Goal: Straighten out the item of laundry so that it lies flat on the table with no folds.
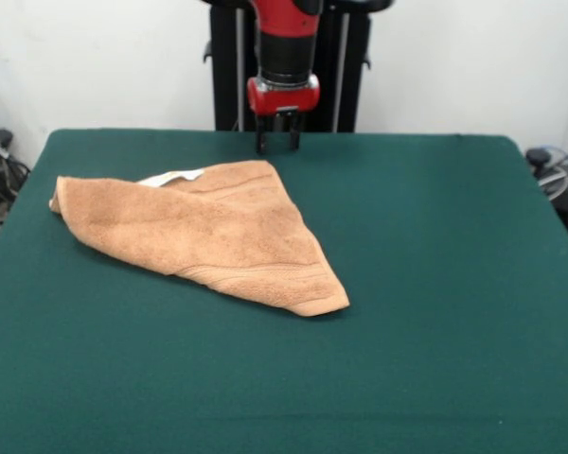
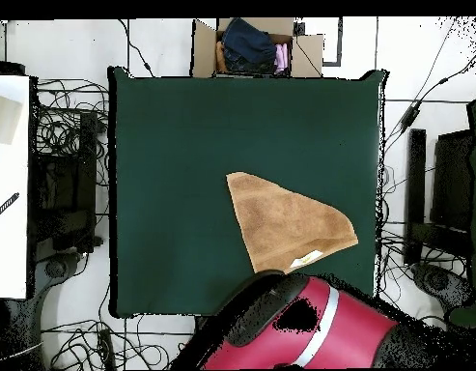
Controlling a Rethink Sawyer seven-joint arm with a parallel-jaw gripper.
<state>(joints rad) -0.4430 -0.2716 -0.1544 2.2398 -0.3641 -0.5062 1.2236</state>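
I've got the table (image 1: 435,284) filling most of my front view, dark green cloth top, broad and flat. Overhead, the same green top (image 2: 183,145) shows as a big rectangle with cables trailing on the floor around it and a cardboard box (image 2: 251,48) of clothes just past one edge.

Next down in size, the arm (image 1: 286,38): red and black, coming straight down at the far side of the table. From above its red bulk (image 2: 309,324) covers the table edge nearest the base.

Now the towel (image 1: 204,232). Orange-tan terry, folded over on itself into a rough triangle, not flat. In the front view it lies left of centre, one corner pointing toward the camera, another out to the left edge. A hemmed band runs along the lower side. Overhead, the towel (image 2: 285,224) lies in the half of the table nearer the base.

The gripper (image 1: 278,142) hangs just behind the towel's far corner, clear of the cloth as far as I can judge from this angle. Its two dark fingers stand apart with a visible gap, nothing held.

Smallest: the white label (image 1: 175,177), at the towel's far edge.
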